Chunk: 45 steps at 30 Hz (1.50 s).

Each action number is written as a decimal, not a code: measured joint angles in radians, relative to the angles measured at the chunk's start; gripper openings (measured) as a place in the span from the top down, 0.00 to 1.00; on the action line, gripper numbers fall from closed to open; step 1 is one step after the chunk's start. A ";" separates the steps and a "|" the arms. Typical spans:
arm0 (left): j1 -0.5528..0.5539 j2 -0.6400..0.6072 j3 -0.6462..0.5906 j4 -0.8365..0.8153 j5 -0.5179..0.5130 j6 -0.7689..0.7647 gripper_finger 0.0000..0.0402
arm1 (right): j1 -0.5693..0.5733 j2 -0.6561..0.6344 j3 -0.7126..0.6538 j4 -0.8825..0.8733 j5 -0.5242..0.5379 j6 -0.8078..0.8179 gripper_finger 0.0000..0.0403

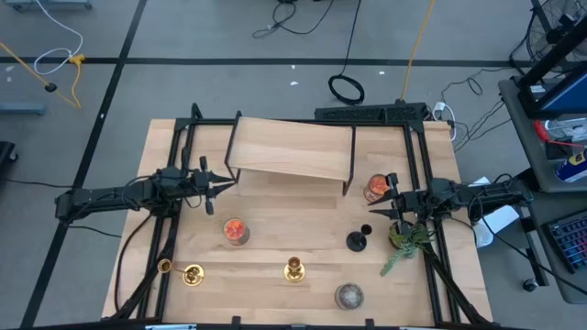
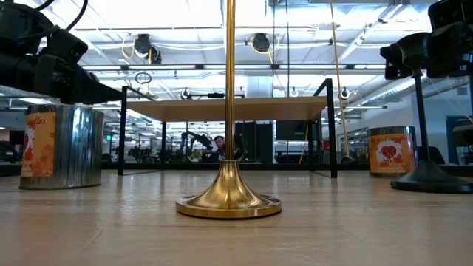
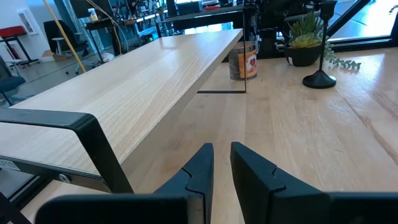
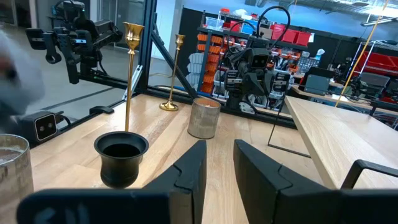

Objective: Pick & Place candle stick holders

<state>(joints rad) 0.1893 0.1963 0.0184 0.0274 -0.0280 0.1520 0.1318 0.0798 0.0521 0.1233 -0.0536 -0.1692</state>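
The tall, slim brass-gold candle stick holder (image 1: 293, 269) looks rigid, slick and top-heavy, best pinched mid-stem, while the left gripper (image 3: 221, 163) and right gripper (image 4: 219, 163) both hang empty, fingers narrowly parted.

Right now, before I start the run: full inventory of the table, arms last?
Light wooden table: 1.
Light wooden shelf riser with black frame: 1, table's back centre.
Brass-gold slim candle stick holders: 2, front centre and front left.
Black slim candle stick holder: 1, right of centre.
Orange glass jar candles: 2, centre-left and by the riser's right leg.
Grey glass jar candle: 1, front right.
Green potted plant: 1, right side.
Left tool: dark, slightly open, empty, beside the riser.
Right tool: dark, slightly open, empty, near the plant.
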 joint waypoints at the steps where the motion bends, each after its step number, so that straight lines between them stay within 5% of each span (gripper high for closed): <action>1: 0.000 0.000 0.000 0.000 0.000 0.000 0.85 | 0.000 0.000 0.000 0.000 0.000 0.000 0.81; 25: 0.000 0.000 0.000 0.000 0.002 0.000 0.85 | 0.000 0.000 0.000 0.060 0.002 0.123 0.81; 38: 0.000 0.000 0.000 0.022 0.001 0.000 0.85 | 0.000 0.000 0.000 0.203 0.009 -0.124 0.81; 41: 0.000 0.000 0.000 0.039 0.001 0.000 0.85 | 0.000 0.000 0.000 0.224 0.074 -0.131 0.81; 45: 0.000 0.000 0.000 0.049 0.001 -0.004 0.85 | 0.000 0.000 0.000 0.219 0.285 -0.095 0.81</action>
<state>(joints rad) 0.1894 0.1960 0.0185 0.0762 -0.0269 0.1478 0.1318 0.0799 0.0521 0.3425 0.2316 -0.2637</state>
